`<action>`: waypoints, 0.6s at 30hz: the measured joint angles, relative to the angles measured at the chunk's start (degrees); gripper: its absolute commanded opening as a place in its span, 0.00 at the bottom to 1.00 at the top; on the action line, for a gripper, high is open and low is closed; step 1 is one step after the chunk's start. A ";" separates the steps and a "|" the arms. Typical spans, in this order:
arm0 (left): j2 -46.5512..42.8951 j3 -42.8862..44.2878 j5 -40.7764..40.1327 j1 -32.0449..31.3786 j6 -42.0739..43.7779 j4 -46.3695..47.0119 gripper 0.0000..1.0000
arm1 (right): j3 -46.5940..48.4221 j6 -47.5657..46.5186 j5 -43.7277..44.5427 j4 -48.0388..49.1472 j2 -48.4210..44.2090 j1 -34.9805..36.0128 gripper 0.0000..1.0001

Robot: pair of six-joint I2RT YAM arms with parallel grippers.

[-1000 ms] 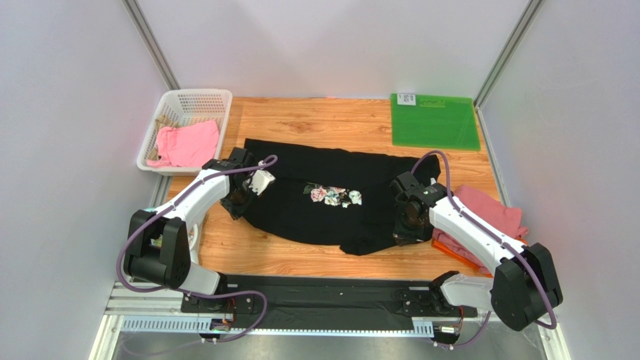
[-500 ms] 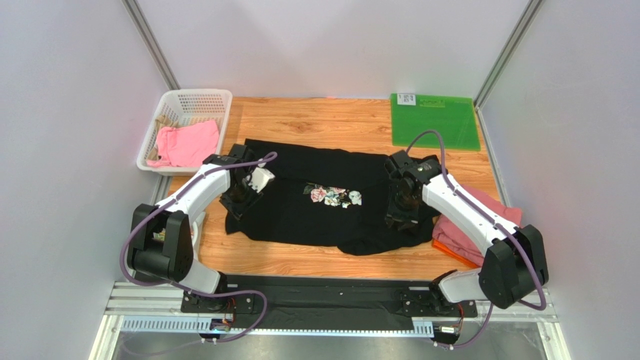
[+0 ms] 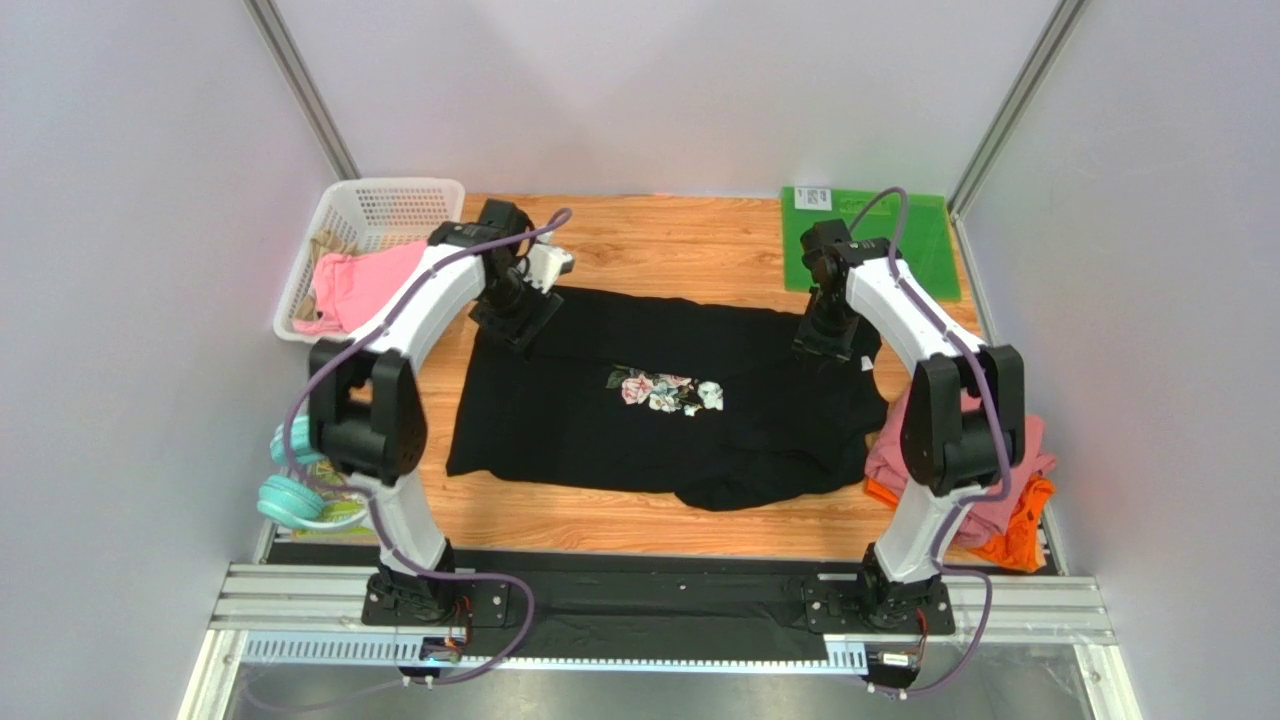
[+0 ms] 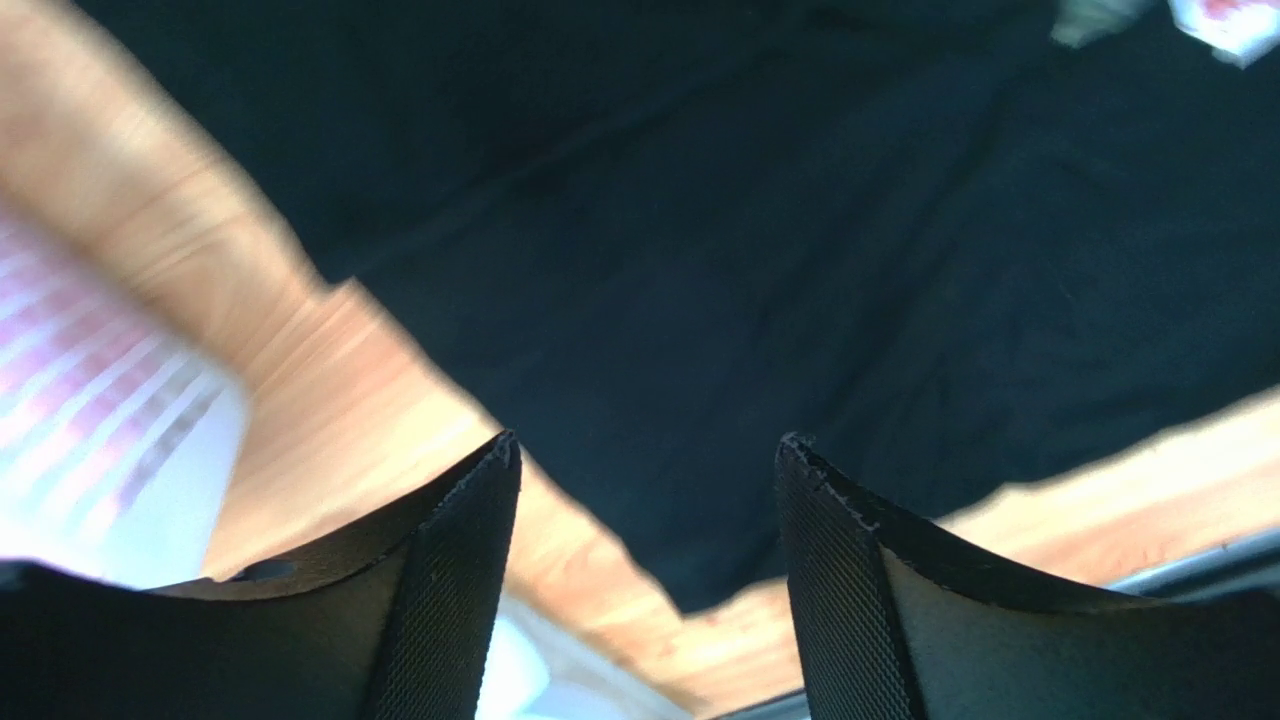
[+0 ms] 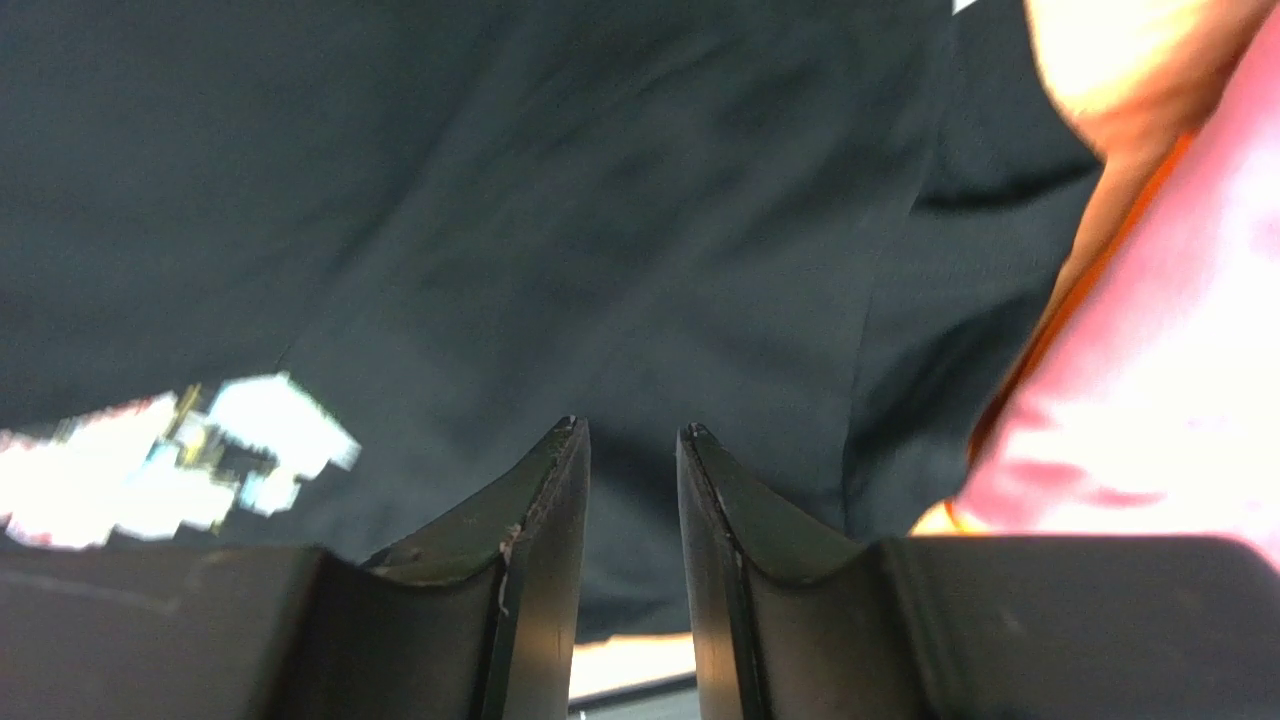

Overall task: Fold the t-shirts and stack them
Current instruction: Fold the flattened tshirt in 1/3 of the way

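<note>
White-shelled left arm (image 3: 425,300) and right arm (image 3: 902,308), black at the joints, are trailing purple cables (image 3: 876,197) behind black, ribbed, wedge-shaped fingers (image 4: 436,600).

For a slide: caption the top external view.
Left gripper and right gripper poised over the far edge of a black floral-print t-shirt spread on a wooden table.

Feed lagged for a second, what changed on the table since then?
Both arms swung from the sides of the black shirt to its far edge: left claw over the far-left corner, right claw over the far-right, both empty. The shirt's left side lies spread wider. Basket and mat stayed put.
</note>
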 measured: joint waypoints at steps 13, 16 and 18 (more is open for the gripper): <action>25.18 18.88 -1.68 1.53 -3.52 0.13 0.63 | 8.44 0.07 1.75 2.08 13.55 -4.02 0.29; 27.12 22.93 -2.14 2.01 -3.67 -0.39 0.63 | 11.72 0.26 2.03 2.08 17.20 -5.22 0.29; 28.33 24.94 -2.54 2.27 -3.69 -0.50 0.63 | 13.55 0.28 2.19 2.14 19.61 -6.12 0.28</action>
